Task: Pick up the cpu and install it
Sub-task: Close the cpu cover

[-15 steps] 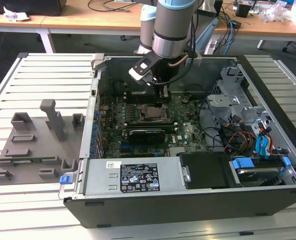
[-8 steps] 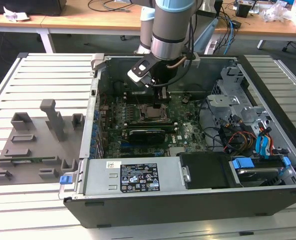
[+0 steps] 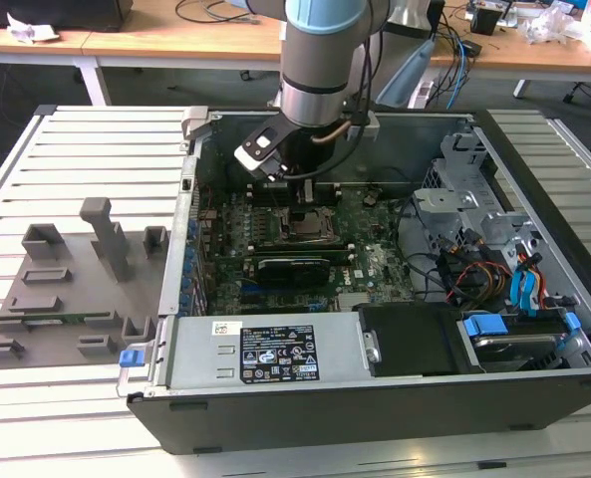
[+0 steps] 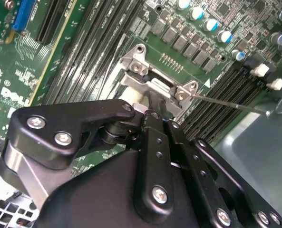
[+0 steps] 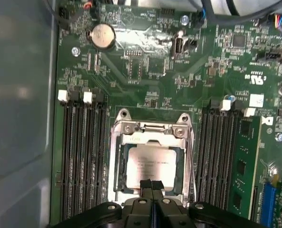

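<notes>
The cpu (image 5: 152, 164), a pale silvery square, lies flat inside the open metal socket frame (image 5: 150, 128) on the green motherboard. In the first wrist view my gripper (image 5: 151, 186) has its two thin black fingertips pressed together, just over the cpu's near edge. Nothing shows between them. In the second wrist view the gripper (image 4: 152, 102) points down at the hinge end of the socket frame (image 4: 145, 71). The exterior view has the gripper (image 3: 303, 197) reaching down into the open computer case (image 3: 534, 398), directly above the socket.
Black memory slots (image 5: 81, 152) flank the socket, and a memory stick (image 5: 243, 166) stands beyond them. A coin battery (image 5: 102, 36) sits further up the board. The grey fixture plate (image 3: 66, 299) lies at the exterior view's left; the drive cage and cables (image 3: 474, 219) are at its right.
</notes>
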{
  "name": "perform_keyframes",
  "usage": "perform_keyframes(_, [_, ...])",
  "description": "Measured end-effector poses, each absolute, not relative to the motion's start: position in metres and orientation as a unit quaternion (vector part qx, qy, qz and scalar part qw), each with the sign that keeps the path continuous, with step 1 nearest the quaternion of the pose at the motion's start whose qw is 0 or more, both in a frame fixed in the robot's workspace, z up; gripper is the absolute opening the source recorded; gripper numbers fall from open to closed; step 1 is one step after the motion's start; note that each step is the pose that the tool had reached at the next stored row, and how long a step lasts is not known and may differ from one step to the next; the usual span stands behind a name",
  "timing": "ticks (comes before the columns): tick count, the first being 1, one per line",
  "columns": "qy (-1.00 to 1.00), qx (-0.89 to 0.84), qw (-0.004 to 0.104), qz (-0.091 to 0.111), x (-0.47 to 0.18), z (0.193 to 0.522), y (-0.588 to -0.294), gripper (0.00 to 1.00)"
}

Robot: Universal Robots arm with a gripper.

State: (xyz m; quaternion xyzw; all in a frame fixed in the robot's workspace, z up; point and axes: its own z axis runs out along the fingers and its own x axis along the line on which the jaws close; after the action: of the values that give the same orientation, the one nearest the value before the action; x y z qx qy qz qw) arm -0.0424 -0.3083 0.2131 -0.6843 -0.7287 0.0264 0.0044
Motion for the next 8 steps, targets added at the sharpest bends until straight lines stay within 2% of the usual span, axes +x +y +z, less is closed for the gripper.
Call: perform_keyframes(8, [-0.729,-0.684,0.004,0.026,-0.0476,0.2056,-0.3083,0.11])
